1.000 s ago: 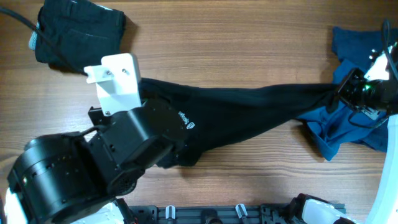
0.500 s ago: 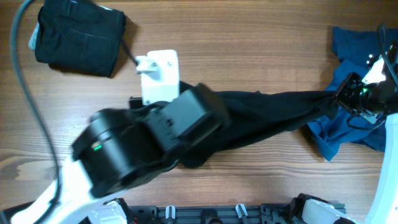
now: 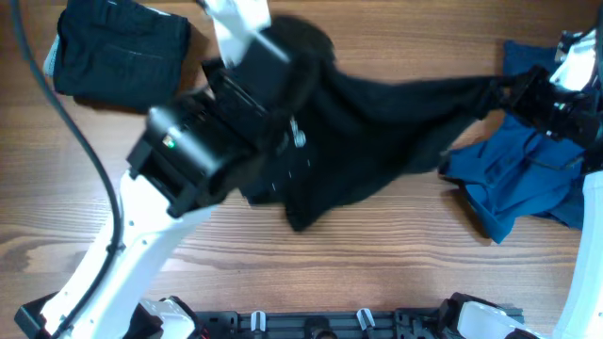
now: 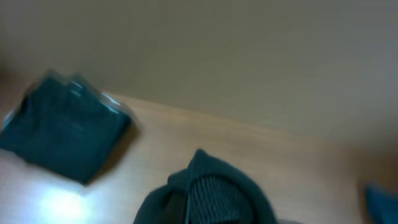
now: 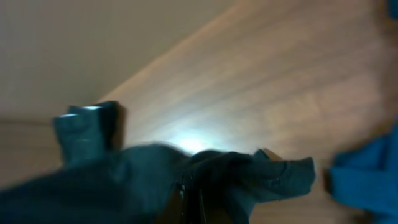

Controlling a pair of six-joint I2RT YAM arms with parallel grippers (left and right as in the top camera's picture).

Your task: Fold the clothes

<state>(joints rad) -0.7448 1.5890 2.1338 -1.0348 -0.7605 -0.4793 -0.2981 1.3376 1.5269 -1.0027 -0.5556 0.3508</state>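
The left gripper (image 3: 275,73) and right gripper (image 3: 504,92) are each clamped on the black shirt (image 3: 377,132) — it spans the middle of the table (image 3: 377,273) between them. A folded black garment (image 3: 118,52) lies far left — a blue garment (image 3: 523,179) sits right.

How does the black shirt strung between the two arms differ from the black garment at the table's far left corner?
The black shirt is pulled out wide, held at both ends and rumpled; the black garment lies as a compact folded block that neither arm touches. The shirt spans much of the table; the folded garment fills only one corner. Both are black fabric, but the shirt has a white print.
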